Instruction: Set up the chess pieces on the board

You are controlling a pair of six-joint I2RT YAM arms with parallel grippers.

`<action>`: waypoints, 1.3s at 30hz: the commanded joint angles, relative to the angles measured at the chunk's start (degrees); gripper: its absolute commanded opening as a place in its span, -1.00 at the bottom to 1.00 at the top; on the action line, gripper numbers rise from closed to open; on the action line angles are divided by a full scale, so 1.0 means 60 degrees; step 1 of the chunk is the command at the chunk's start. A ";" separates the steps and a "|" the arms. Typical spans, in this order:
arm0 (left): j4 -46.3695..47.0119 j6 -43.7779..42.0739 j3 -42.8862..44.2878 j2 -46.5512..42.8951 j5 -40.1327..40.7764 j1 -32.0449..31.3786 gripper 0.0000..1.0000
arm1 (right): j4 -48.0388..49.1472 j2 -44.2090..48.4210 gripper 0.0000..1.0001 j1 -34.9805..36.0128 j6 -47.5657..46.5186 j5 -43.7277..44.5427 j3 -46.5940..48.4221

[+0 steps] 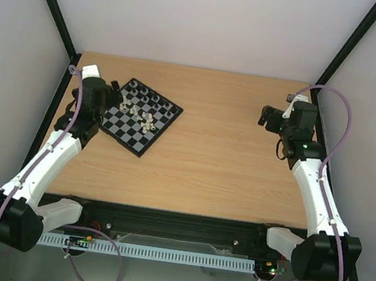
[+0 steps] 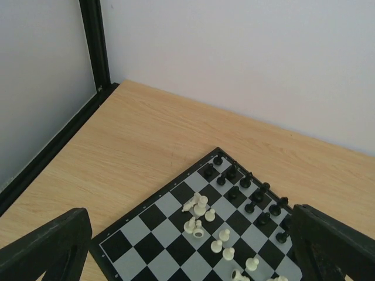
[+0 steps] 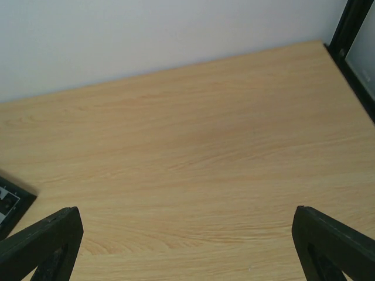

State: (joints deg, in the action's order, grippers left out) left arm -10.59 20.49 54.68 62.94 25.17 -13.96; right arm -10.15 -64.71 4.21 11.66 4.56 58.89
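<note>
The small checkered board lies turned at an angle at the table's far left; it also shows in the left wrist view. Black pieces stand in two rows along its far edge. Cream-white pieces are scattered in the board's middle, some lying on their sides. My left gripper hovers at the board's left corner, open and empty, its fingers wide apart. My right gripper hangs over bare wood at the far right, open and empty, its fingers wide apart.
The wooden table is closed in by white walls and black frame posts at the back corners. A corner of the board shows at the left edge of the right wrist view.
</note>
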 commanded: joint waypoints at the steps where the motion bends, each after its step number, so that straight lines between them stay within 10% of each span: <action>1: 0.0601 0.0319 0.0205 0.0404 -0.1002 0.0662 0.87 | 0.0501 -0.0330 0.97 -0.0314 0.0249 -0.0995 -0.0354; 7: 0.0131 0.0591 0.1408 0.1712 -0.1841 0.1542 0.72 | 0.0729 -0.0863 0.97 -0.0598 -0.0461 -0.2109 -0.0747; 16: -0.0583 0.1310 0.3902 0.4922 -0.4005 0.3475 0.23 | 0.0166 -0.2384 0.43 -0.0040 -0.1470 -0.4224 -0.0261; 24: -0.1324 0.1265 0.5852 0.8044 -0.5507 0.4556 -0.86 | 0.0333 -0.3533 -0.03 0.1397 -0.1624 -0.4733 -0.0277; 39: -0.2348 0.0941 0.7743 1.1579 -0.6692 0.4744 -0.95 | 0.0613 -0.3514 -0.42 0.1818 -0.2187 -0.5370 -0.1222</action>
State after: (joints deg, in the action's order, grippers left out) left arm -22.04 27.09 99.20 130.19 -11.35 14.68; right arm -7.20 -87.22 14.76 0.14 -25.54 53.21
